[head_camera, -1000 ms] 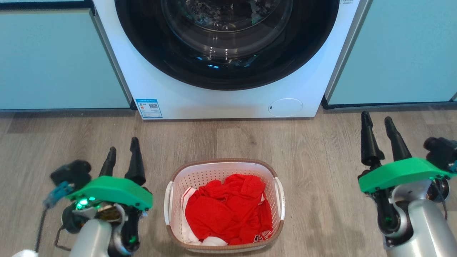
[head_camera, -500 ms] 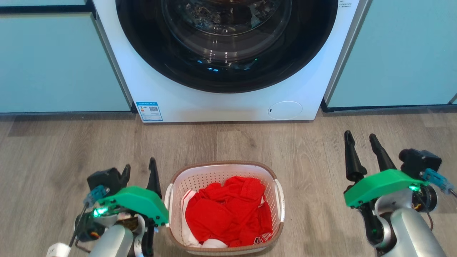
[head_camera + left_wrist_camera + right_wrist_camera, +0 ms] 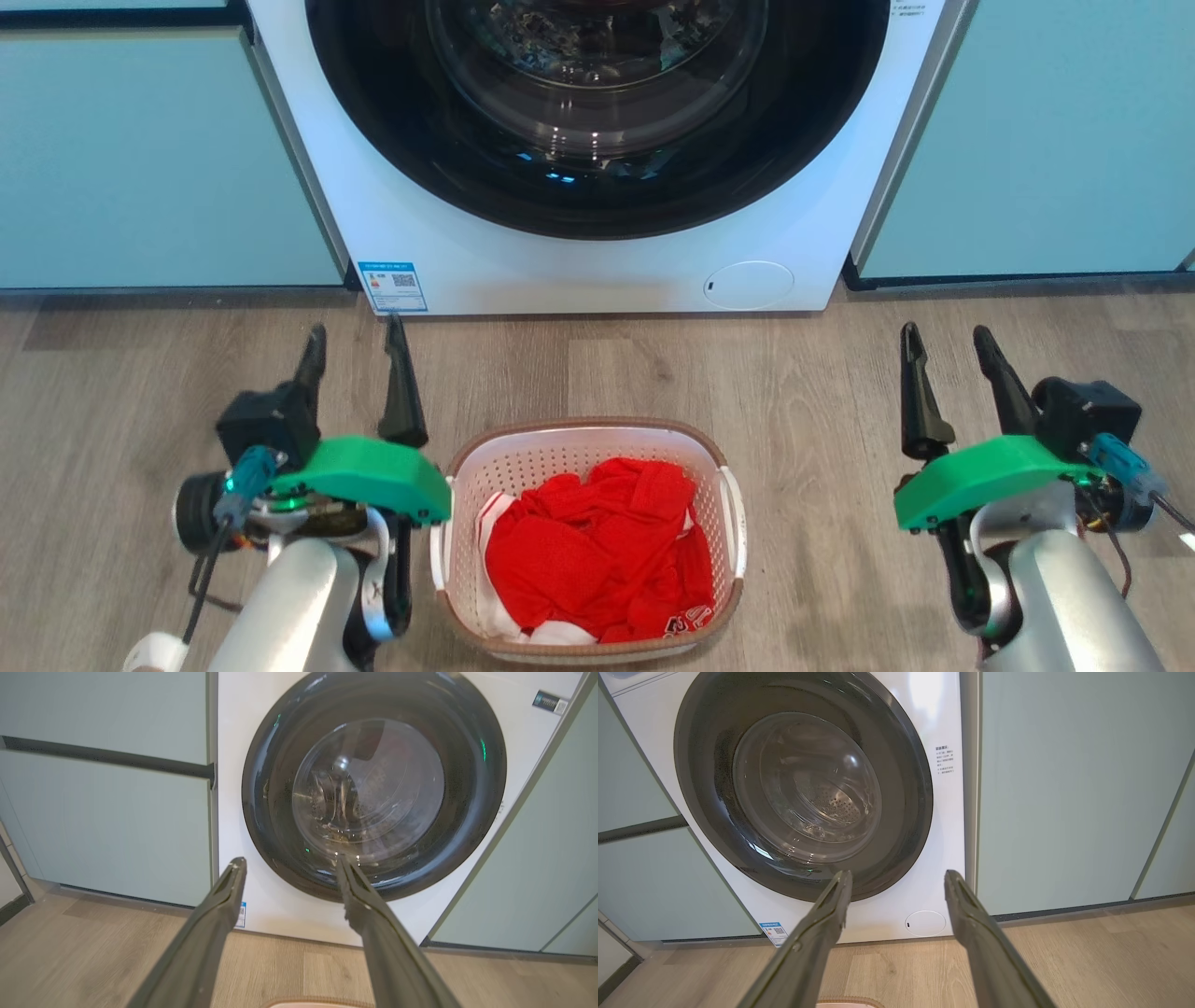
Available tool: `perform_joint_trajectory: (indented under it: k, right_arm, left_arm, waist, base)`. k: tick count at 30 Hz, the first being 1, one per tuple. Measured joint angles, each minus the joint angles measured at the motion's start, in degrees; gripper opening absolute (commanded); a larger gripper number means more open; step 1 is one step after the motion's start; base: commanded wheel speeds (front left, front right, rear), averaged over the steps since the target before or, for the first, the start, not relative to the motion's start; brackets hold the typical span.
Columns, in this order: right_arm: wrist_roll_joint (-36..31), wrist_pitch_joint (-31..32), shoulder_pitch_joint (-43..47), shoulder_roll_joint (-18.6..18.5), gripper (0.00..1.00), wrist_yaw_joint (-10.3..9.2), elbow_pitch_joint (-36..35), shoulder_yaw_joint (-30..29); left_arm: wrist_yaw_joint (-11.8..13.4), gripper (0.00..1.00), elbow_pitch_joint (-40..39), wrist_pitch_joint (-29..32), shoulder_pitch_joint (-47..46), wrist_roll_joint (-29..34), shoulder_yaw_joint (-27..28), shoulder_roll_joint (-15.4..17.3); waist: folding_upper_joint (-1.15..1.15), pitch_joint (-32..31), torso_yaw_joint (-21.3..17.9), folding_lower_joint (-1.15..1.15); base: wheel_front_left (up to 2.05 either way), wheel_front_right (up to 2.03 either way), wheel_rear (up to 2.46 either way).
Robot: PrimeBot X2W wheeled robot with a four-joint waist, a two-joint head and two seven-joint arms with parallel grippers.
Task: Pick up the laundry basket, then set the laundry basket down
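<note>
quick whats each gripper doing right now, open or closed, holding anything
left gripper: open, holding nothing
right gripper: open, holding nothing

White front-loading washing machine [image 3: 597, 271], round dark glass door [image 3: 597, 93] shut. 1 blue label [image 3: 392, 286] at its lower left corner, 1 round white cover [image 3: 748, 283] at lower right. Pale green cabinets [image 3: 159, 159] flank both sides. Grey wood-look floor [image 3: 653, 364] lies in front. Red clothing [image 3: 588, 560] lies bunched, showing white patches.

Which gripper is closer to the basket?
The left gripper: its green wrist cover sits right beside the laundry basket; the right gripper stands well clear.
</note>
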Motion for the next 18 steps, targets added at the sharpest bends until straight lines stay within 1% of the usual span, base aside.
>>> perform_joint_trajectory:
  k: [1,6,9,11,15,17,18]
  right_arm:
    - [-0.6,-0.2,0.0,0.0,1.0,0.0,-0.3,0.0]
    - [-2.8,-1.0,-0.7,0.3,1.0,0.0,-1.3,0.0]
    - [-4.0,-1.5,-0.9,0.4,1.0,0.0,-2.1,0.0]
    - [-4.3,-1.5,-0.9,0.5,1.0,0.0,-2.3,0.0]
    - [-7.0,-2.3,-0.9,0.5,1.0,0.0,-3.4,0.5]
    - [-8.3,-2.6,-0.9,0.5,1.0,0.0,-4.4,1.0]
    - [-9.0,-2.9,-0.9,0.5,1.0,0.0,-4.8,1.1]
  left_arm:
    - [0.4,1.0,-1.3,0.0,0.0,0.6,0.7,-0.3]
    - [0.2,1.0,-5.3,-1.2,0.0,3.5,2.7,-1.8]
    - [-0.7,1.0,-6.5,-1.7,0.1,5.4,3.4,-2.2]
    - [-0.8,1.0,-6.7,-1.9,0.1,6.2,4.0,-2.5]
    - [-2.1,1.0,-6.8,-2.5,0.2,8.9,5.0,-3.1]
    - [-4.1,1.0,-6.9,-2.6,0.2,10.0,4.8,-3.5]
    - [-4.5,1.0,-6.9,-3.0,0.2,10.7,4.8,-3.7]
  waist:
    - [0.0,0.0,0.0,0.0]
    - [0.0,0.2,0.0,0.0]
    - [0.0,0.3,0.1,0.0]
    - [0.0,0.3,0.1,0.0]
    - [0.0,0.4,0.2,0.0]
    - [0.0,0.5,0.2,0.0]
    - [0.0,0.5,0.2,0.0]
  base:
    - [0.0,0.0,0.0]
    - [0.0,0.0,0.0]
    - [0.0,0.0,0.0]
    - [0.0,0.0,0.0]
    - [0.0,0.0,0.0]
    - [0.0,0.0,0.0]
    - [0.0,0.0,0.0]
